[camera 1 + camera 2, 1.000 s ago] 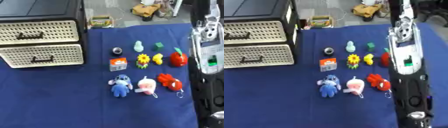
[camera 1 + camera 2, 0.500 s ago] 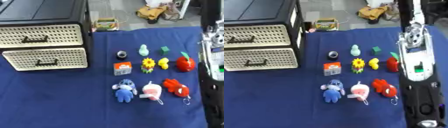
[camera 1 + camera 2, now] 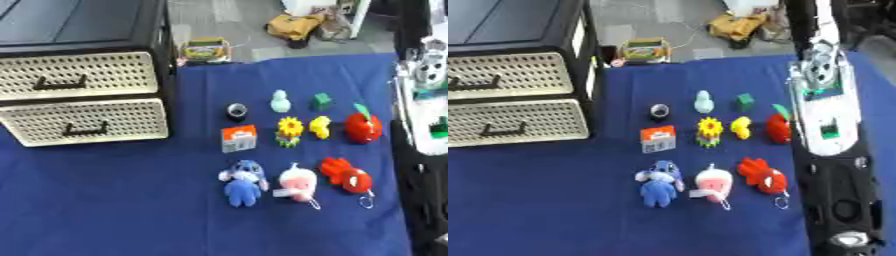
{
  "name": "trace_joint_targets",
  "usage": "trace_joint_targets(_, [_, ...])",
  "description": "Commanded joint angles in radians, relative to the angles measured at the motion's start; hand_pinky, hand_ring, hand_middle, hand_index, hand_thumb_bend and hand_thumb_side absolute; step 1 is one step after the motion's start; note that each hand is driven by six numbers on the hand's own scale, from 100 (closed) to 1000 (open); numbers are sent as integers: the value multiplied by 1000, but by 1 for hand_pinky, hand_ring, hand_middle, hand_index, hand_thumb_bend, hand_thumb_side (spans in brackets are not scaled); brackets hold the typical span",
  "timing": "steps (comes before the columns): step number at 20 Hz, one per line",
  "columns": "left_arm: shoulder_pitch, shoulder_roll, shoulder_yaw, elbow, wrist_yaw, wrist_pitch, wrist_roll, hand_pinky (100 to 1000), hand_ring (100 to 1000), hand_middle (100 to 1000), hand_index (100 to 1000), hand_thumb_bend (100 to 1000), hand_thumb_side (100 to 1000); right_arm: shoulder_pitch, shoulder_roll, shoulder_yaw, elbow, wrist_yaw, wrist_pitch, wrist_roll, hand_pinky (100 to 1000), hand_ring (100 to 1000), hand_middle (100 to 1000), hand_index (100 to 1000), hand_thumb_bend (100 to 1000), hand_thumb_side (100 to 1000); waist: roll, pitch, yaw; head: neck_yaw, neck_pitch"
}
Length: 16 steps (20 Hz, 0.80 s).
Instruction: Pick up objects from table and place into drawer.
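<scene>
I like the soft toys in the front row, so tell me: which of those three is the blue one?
The blue soft toy is the leftmost of the three, nearest the drawers. The middle one is pink and white, and the right one is red.

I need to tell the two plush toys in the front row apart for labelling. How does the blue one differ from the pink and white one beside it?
The blue plush is mostly blue, with ears sticking out sideways; the pink and white plush is rounder and paler. The blue plush shows no attachment, while the pink and white plush trails a thin loop toward the front. The blue plush lies to the left. Both lie on the blue cloth, untouched.
</scene>
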Motion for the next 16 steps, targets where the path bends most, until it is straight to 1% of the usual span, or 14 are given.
trace_joint_targets(1, [1,113,21,-13,-49,-44,-40,100,100,324,881,100,711,-23,-25,-3,-2,12,-6,-2,768,762,713,922,100,1000,-1,-18,2,-11,-1])
trace_joint_targets(4, [-9,188,21,-13,-95,-42,-86,100,100,218,887,100,757,-26,-20,-1,0,17,-9,-4,769,763,714,921,100,1000,-5,-23,1,-11,0])
trace_joint_targets(5, [-17,214,23,-13,-111,-37,-102,100,100,173,888,100,784,-28,-18,0,0,18,-10,-5,769,763,715,921,100,1000,-7,-25,1,-10,-1])
trace_joint_targets(7, [-32,266,26,-13,-143,-27,-130,100,100,111,885,100,842,-29,-14,1,1,20,-11,-7,769,764,715,921,100,1000,-10,-28,0,-7,-2])
trace_joint_targets(9, [-44,316,21,-13,-174,-16,-154,100,100,100,874,100,898,-30,-9,2,1,22,-12,-8,769,764,715,921,100,1000,-13,-31,-1,-4,-3])
trace_joint_targets(10, [-50,336,16,-13,-189,-12,-161,100,100,100,868,100,910,-30,-7,3,2,22,-12,-8,769,764,715,921,100,1000,-14,-32,-2,-3,-3])
trace_joint_targets(11, [-57,349,11,-13,-204,-8,-166,100,100,100,846,100,939,-30,-6,4,2,23,-13,-8,770,764,715,920,100,1000,-14,-33,-2,-2,-2])
trace_joint_targets(13, [-74,366,0,-13,-234,-1,-179,100,100,100,836,100,1000,-30,-3,5,2,24,-13,-8,770,764,716,920,100,1000,-15,-36,-3,1,-1])
trace_joint_targets(16, [-101,377,-18,-13,-279,12,-215,100,100,100,860,100,1000,-31,-2,6,3,26,-14,-8,770,765,716,920,100,1000,-16,-38,-4,4,0])
